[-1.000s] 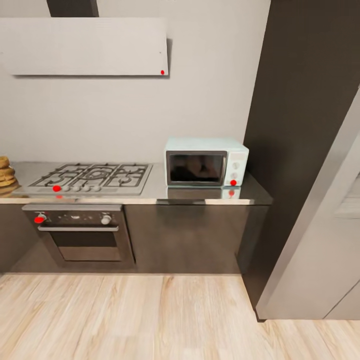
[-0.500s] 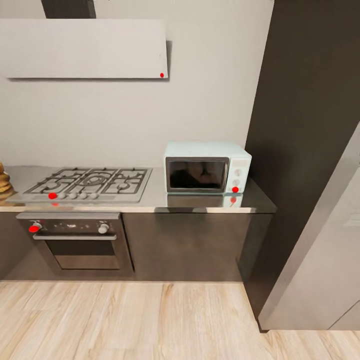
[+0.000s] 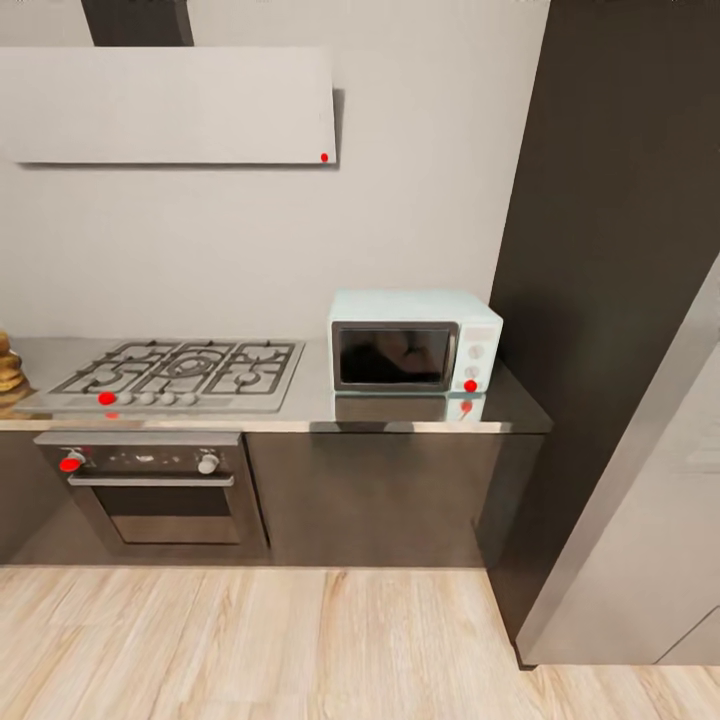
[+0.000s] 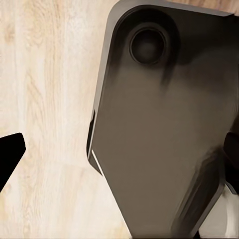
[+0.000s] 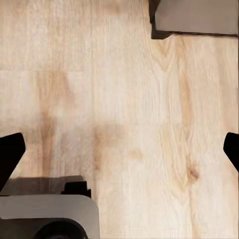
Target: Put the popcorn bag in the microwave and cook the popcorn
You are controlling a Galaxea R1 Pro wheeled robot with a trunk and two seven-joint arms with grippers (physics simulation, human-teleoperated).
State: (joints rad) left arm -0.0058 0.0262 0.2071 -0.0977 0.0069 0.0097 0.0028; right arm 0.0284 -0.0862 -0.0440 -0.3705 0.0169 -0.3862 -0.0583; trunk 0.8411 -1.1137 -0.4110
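Note:
The pale mint-blue microwave [image 3: 415,343] stands on the grey countertop [image 3: 400,408] with its dark glass door shut and a red dot by its knobs. At the far left edge of the head view, a slice of the tan, folded popcorn bag [image 3: 8,365] sits on the countertop, mostly cut off. No popcorn can be seen. In the left wrist view my left gripper [image 4: 119,154] is open, hanging over the robot's dark base and the wood floor. In the right wrist view my right gripper [image 5: 119,152] is open too, with bare floor between its fingertips [image 5: 10,154].
A gas hob [image 3: 185,365] lies left of the microwave, above a built-in steel oven [image 3: 155,485] with a red knob. A flat white hood [image 3: 170,105] hangs above. A tall dark cabinet [image 3: 620,250] and a grey panel [image 3: 650,520] wall off the right. Light wood floor [image 3: 300,640] lies in front.
The whole head view has shifted: the counter and microwave sit lower and a little larger, and the bag has slid further off the left edge. The camera moved, not the things.

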